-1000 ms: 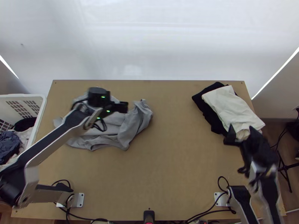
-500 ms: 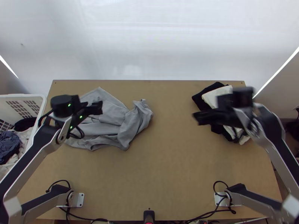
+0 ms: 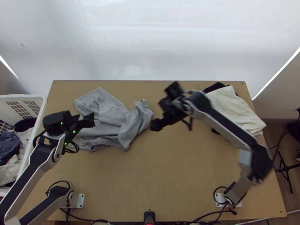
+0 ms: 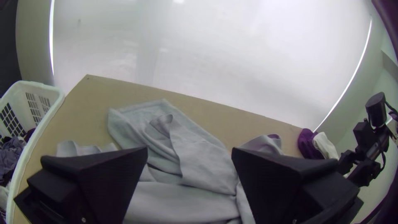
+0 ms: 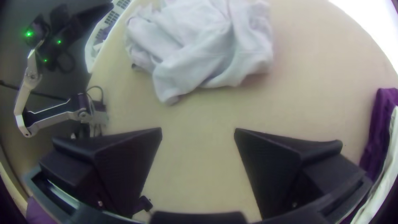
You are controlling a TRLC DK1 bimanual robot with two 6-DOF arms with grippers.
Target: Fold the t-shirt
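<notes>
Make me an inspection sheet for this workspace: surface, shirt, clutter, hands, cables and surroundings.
Surface: light wooden table, no spill seen
Job's things: grey t-shirt, bunched and creased, not folded
Clutter: white cloth lying on black cloth, far right
Grippers: left hand open at the shirt's left side; right hand open, right of the shirt; neither holding cloth
Cables: black cables around both arm bases
Surroundings: white basket of clothes at left; white backdrop behind

White-and-black arms (image 3: pixel 32 170) — green lights, looped black cables (image 3: pixel 71 147).
</notes>
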